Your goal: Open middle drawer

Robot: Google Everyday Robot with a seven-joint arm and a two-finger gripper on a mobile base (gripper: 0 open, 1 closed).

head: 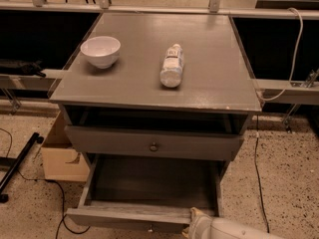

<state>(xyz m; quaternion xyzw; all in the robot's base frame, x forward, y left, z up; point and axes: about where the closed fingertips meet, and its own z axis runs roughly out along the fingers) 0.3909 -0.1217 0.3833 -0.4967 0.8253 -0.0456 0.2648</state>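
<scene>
Grey wooden cabinet (199, 91) is filling the centre of the view, standing on a speckled floor (289, 183). Its bottom drawer (124, 215) is hanging pulled far out toward the camera, with its inner floor showing.

Right above that, the middle drawer (114, 142) is sitting under the dark slot below the cabinet top. Its front is lining up roughly with the cabinet's front edge and is lying well back from the bottom drawer's front. Can't tell if it's fully shut or a touch out.

Just left of the cabinet, a cardboard box (62, 158) is resting on the floor by the lower corner.

The white arm (234, 229) is coming in from the bottom edge, right of the cabinet's centre line.

On the cabinet top, a bottle (172, 65) is lying on its side, running front to back, slightly right of centre. A white bowl (100, 50) is standing upright on the left part, well apart from the bottle.

The gripper (193, 219) is sitting at the right end of the bottom drawer's front rim, touching it. It is well below the middle drawer. Can't tell how far open it is, or whether it is holding anything.

The small round knob (153, 146) is sitting at the centre of the middle drawer's front, apart from the gripper.
</scene>
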